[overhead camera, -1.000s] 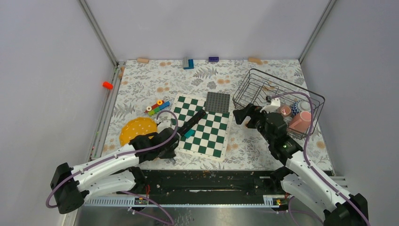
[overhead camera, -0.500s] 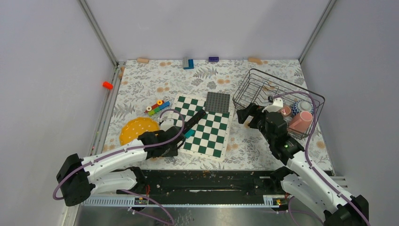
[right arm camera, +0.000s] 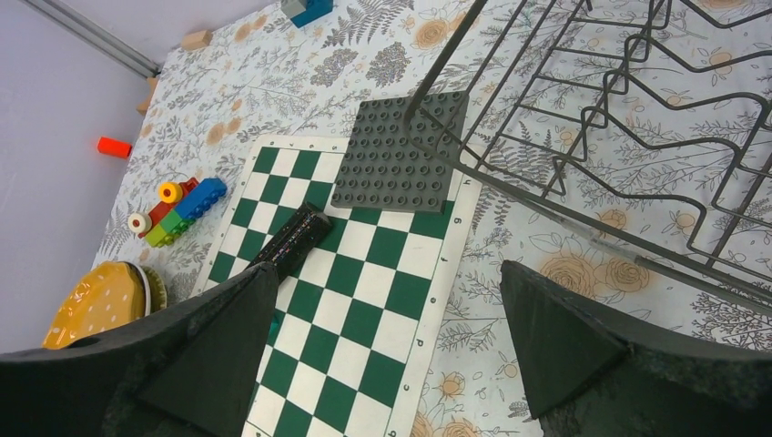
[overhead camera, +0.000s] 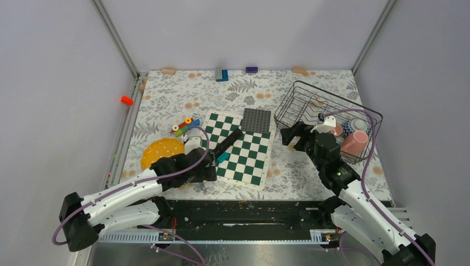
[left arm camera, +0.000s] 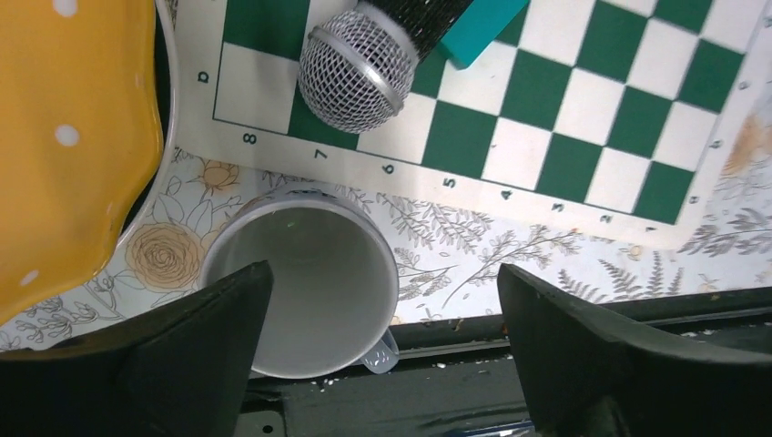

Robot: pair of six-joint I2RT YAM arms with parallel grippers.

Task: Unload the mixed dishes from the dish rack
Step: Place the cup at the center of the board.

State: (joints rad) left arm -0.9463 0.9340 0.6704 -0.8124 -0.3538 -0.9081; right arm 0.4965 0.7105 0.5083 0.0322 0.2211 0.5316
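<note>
My left gripper [left arm camera: 382,300] hangs low over the near edge of the table [overhead camera: 183,91], its jaws spread wide. A mug [left arm camera: 300,291] stands upright beneath them, pale inside. The left jaw covers its left rim, and the right jaw is well clear of it, so nothing is pinched. Just left of the mug lies the yellow plate [left arm camera: 73,137] with white dots, stacked on other dishes. Just beyond the mug, a microphone [left arm camera: 360,68] rests its silver mesh head on the near-left corner of the green-and-white chessboard [left arm camera: 564,127], with a teal block [left arm camera: 482,27] beside it.

Farther right, my right gripper [right arm camera: 382,282] hovers between the chessboard and the dish rack [right arm camera: 583,118], jaws spread wide and empty. A dark grey studded plate [right arm camera: 401,150] overlaps the board's far edge. Toy blocks [right arm camera: 177,205] sit left of the board.

At the rack's right end are a pink mug [overhead camera: 353,142] and a small patterned dish [overhead camera: 349,126], partly hidden by my wrist.
</note>
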